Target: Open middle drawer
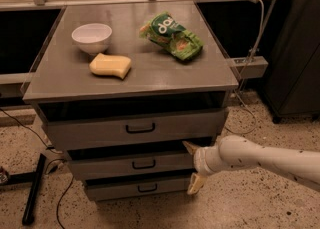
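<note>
Camera view: the middle drawer [110, 167] sits between the top drawer [90, 133] and the bottom drawer [115, 189] under the grey metal bench [150, 80]. Its flat, matte front carries a small black bar handle [144, 164]. The gripper [192, 167] is at the drawer's right end, jaws spread wide, one above the front and one below.
</note>
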Available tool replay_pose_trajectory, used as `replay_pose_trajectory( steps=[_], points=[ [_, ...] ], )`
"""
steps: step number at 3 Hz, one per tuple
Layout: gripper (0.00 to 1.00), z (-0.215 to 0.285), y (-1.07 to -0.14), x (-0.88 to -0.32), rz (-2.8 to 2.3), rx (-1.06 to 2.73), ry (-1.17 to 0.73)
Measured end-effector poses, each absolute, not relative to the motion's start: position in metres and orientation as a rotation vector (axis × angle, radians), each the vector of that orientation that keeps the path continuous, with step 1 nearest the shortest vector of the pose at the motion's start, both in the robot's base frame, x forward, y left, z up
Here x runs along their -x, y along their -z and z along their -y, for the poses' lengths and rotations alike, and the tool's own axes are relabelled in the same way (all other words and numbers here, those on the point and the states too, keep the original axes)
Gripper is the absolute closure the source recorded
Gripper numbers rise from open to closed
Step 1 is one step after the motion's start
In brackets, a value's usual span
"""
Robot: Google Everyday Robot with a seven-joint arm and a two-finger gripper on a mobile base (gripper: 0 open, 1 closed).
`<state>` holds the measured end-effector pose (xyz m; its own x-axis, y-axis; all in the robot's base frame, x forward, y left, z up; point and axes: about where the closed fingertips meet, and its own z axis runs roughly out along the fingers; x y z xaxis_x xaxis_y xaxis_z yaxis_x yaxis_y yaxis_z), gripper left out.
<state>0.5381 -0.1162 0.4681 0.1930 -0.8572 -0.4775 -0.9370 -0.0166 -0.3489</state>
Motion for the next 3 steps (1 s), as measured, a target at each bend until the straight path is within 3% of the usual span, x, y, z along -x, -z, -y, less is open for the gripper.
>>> replay_pose_trajectory(
  steps=[3],
  points=[
    [0.00,0.112,-0.417,-0.572,-1.712,1.916,-0.192]
  ],
)
